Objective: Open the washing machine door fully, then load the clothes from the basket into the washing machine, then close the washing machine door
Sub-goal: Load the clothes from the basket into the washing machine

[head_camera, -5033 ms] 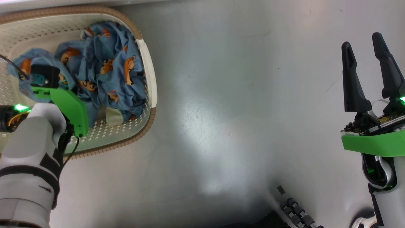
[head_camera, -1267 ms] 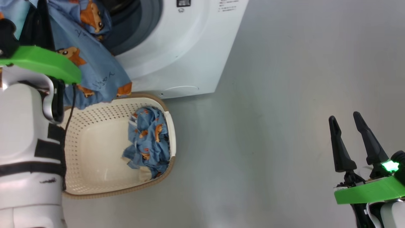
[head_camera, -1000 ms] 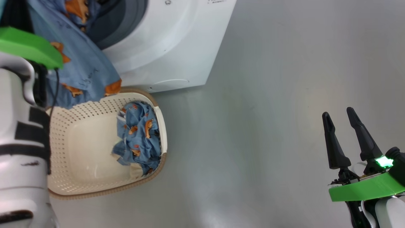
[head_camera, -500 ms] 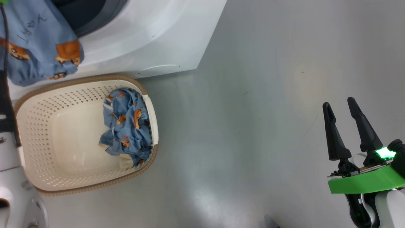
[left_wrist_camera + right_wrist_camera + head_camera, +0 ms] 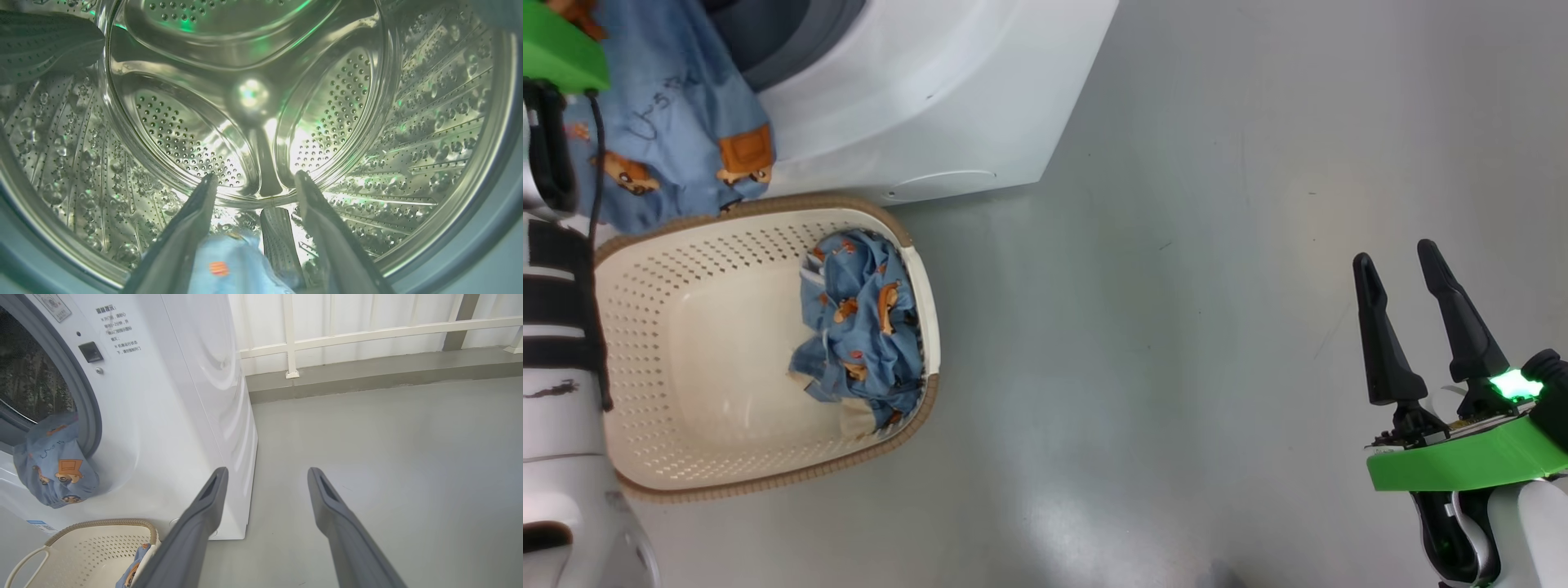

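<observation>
My left gripper [image 5: 256, 177] reaches into the washing machine's steel drum [image 5: 184, 134], its fingers standing open. A fold of light blue garment [image 5: 229, 265] lies low between them. That garment [image 5: 662, 122] hangs out over the lip of the opening, down the white washing machine [image 5: 915, 82]; the right wrist view shows it [image 5: 53, 465] draped below the grey gasket [image 5: 88, 408]. More clothes [image 5: 862, 327] are bunched at the right end of the cream basket [image 5: 686, 343] on the floor. My right gripper [image 5: 1409, 261] hovers open and empty far to the right. The washing machine door is out of view.
The basket [image 5: 94, 539] sits right against the washer's front. Grey floor [image 5: 1176, 327] stretches between the basket and my right arm. A white railing [image 5: 367, 330] and a low kerb run behind the machine. My left forearm [image 5: 556, 367] rises along the basket's left side.
Five seconds ago my left gripper was down in the basket among the clothes. Now it is in the drum, one garment trailing over the lip. The head view has shifted; the right gripper stays open.
</observation>
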Controlling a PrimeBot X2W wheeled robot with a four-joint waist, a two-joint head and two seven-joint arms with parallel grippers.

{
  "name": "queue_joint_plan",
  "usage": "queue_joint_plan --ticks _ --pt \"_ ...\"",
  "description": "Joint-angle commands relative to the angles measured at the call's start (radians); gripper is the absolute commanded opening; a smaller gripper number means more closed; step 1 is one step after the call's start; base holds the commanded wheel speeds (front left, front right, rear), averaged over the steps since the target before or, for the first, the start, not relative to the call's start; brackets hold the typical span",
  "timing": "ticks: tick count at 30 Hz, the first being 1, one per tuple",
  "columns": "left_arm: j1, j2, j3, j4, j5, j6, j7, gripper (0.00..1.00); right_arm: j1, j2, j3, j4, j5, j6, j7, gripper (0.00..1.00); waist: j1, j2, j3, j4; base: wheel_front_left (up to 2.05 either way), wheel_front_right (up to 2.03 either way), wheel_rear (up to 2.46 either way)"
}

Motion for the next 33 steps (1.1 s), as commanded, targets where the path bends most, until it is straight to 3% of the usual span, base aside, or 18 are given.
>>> queue_joint_plan --ticks 1,15,33 --pt "0.016 0.038 0.009 -0.016 0.015 -0.001 -0.003 1.00 0.012 -0.016 0.023 -0.021 0.005 0.006 -0.005 1.00 0.0000 0.0000 -0.004 0.003 0.00 0.00 0.00" --pt "0.168 -0.034 0.010 -0.004 -0.003 -0.003 -0.003 1.00 0.031 -0.037 0.009 -0.028 -0.001 0.006 -0.005 1.00 0.0000 0.0000 -0.035 0.046 0.00 0.00 0.00" --pt "0.519 -0.084 0.002 -0.229 -0.012 -0.012 -0.003 1.00 0.055 -0.063 -0.036 -0.036 -0.007 0.006 -0.005 1.00 0.0000 0.0000 -0.058 0.118 0.00 0.00 0.00"
